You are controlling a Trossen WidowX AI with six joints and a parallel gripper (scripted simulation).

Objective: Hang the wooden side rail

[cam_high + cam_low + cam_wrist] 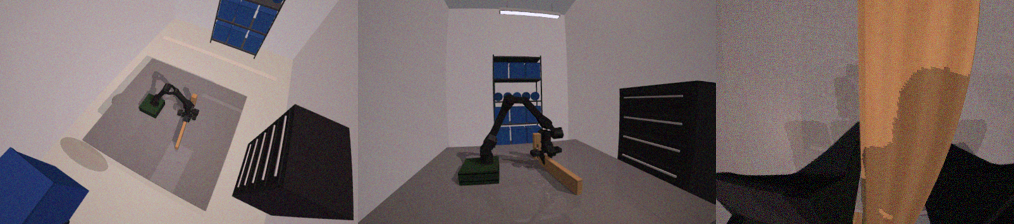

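The wooden side rail (180,136) (563,174) (916,40) runs from my gripper toward the front. Its far end looks low at the table; its shadow in the top view widens toward my gripper, so the held end looks raised. My gripper (186,119) (543,160) (884,127) points down and is shut on the rail near its post end, one black finger on each side. The headboard post (194,97) (536,138) stands upright just behind my gripper, partly hidden by it. The steel hooks are hidden, and the pins in the slot cannot be made out clearly.
The green base (152,105) (479,169) of the arm stands left of the rail. A black drawer cabinet (319,152) (650,133) stands at the right. A shelf rack with blue bins (228,9) (517,71) is at the back. A blue box (25,186) shows at lower left in the top view.
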